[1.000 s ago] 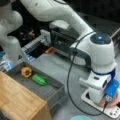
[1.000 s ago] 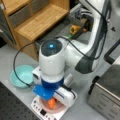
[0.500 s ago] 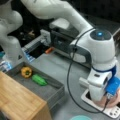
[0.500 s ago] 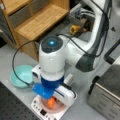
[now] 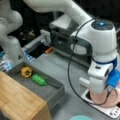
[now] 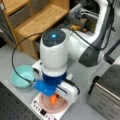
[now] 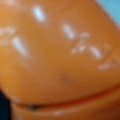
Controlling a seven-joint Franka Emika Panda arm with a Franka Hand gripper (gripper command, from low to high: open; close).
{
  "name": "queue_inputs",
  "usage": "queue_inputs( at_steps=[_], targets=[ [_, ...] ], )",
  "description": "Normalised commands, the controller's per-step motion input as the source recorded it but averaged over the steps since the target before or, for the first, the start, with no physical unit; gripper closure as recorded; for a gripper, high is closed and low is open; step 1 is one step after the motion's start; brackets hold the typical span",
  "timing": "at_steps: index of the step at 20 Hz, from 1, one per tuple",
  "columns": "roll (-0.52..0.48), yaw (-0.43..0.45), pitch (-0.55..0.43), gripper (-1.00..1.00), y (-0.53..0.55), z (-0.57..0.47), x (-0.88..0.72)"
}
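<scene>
The gripper (image 6: 53, 98) is down low over a pink bowl (image 6: 53, 105) that sits on a white scale (image 6: 40, 110). In a front view, an orange carrot (image 6: 53, 99) pokes out under the arm, just above the bowl. The wrist view is full of orange (image 7: 60, 55), so the carrot is right up against the camera. The arm's big body hides the fingers, so I cannot tell how wide they are, but they most likely squeeze the carrot.

The carrot looks like a toy one, shiny and smooth. I think it is light and hard, so it will not squash. It may be a bit slippery. It is long and thin, so the best place to hold it is across its middle, with one finger on each side. Held near the tip, it could tip over or slide out.

The bowl looks light too and could scoot on the scale if it gets bumped.

Near the scale, toward a front view's left, sits a light blue bowl (image 6: 21, 76). In a front view, a grey tray (image 5: 50, 92) holds a yellow pepper (image 5: 26, 72) and a green vegetable (image 5: 39, 79). They are well apart from the carrot.
</scene>
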Motion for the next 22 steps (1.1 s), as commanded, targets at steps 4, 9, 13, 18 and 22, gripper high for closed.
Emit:
queue_inputs(
  at_steps=[4,9,13,18,22],
  targets=[
    [-0.140,0.083,0.148,1.00,0.09,0.26,0.00],
    [-0.125,0.066,0.124,1.00,0.02,0.16,0.01],
    [-0.109,0.057,0.104,1.00,0.00,0.18,-0.05],
    [-0.097,0.038,0.111,1.00,-0.01,0.24,-0.12],
    [-0.072,0.080,0.091,1.00,-0.04,0.19,-0.12]
  ],
)
